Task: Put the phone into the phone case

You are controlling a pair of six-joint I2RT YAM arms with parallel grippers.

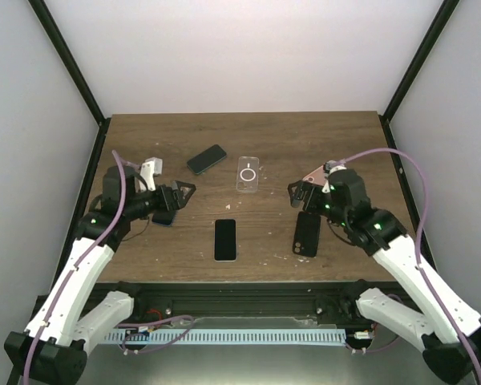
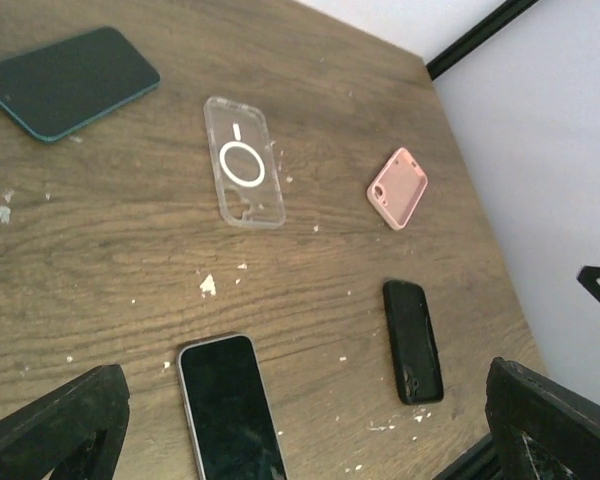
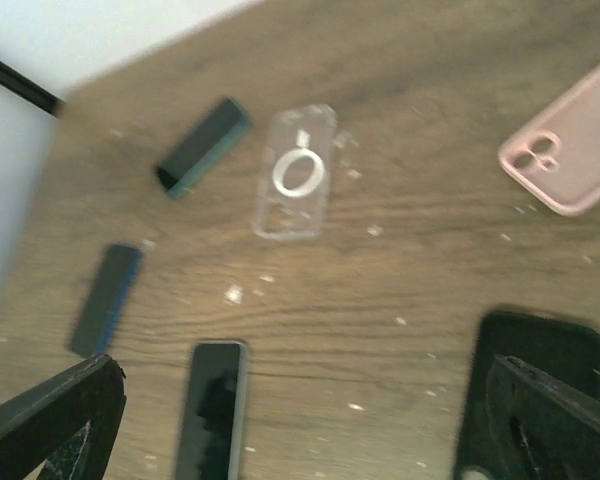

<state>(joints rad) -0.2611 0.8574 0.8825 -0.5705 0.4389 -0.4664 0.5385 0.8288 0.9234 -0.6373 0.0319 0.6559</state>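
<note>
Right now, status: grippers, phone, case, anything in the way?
Left gripper open, empty. Right gripper open, empty. Silver phone flat, uncased; clear case beyond it, apart. Nothing lies between them.

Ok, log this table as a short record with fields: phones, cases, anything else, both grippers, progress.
phones: teal-edged phone, far left of centre; silver-edged phone, near centre, screen up
cases: clear case with white ring, far centre; pink case, right; black case, near right
other: blue item below the left gripper, phone or case unclear
left gripper: open, empty
right gripper: open, empty
progress: clear case lies empty; nothing grasped
</note>
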